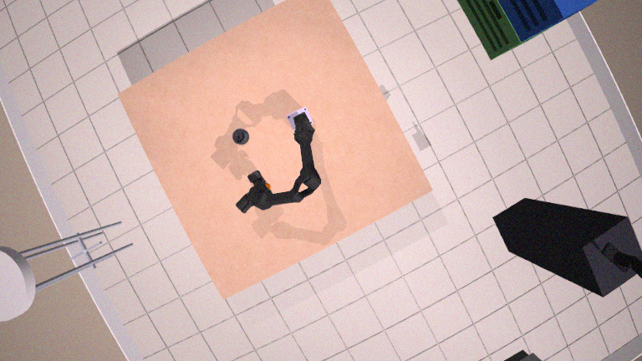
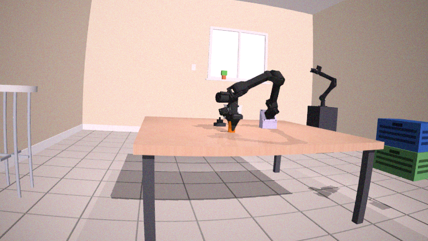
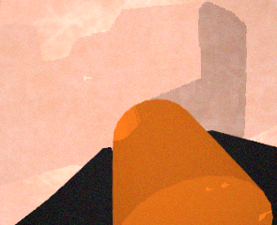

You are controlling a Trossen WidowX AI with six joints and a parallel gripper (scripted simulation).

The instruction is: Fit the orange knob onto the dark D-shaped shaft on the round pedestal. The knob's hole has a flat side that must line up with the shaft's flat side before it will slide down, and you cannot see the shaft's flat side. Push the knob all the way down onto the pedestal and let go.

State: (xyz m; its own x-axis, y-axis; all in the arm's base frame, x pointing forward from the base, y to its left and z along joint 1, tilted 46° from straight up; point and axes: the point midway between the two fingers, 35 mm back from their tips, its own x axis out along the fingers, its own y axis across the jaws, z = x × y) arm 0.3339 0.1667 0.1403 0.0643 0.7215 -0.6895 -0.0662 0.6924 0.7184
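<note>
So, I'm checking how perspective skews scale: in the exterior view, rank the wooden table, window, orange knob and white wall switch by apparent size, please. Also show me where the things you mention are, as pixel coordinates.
1. Wooden table [image 1: 359,73] [image 2: 189,146]
2. Window [image 2: 238,55]
3. Orange knob [image 1: 267,186] [image 2: 229,128] [image 3: 152,155] and white wall switch [image 2: 193,67]: too close to rank, knob partly hidden

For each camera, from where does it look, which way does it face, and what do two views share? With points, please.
Top: high above the table [image 1: 189,101] [image 2: 189,140], looking down; most of the arm [image 1: 308,158] [image 2: 258,80] shows.
Exterior: beyond one table edge, slightly above the top, looking across toward the window [image 2: 224,52]; arm and fingers [image 2: 236,121] show.
Wrist: on the arm near the fingers, facing down past them; both fingers show.
Top and exterior share the pedestal [image 1: 240,136] [image 2: 219,124], which the wrist view lacks.
</note>
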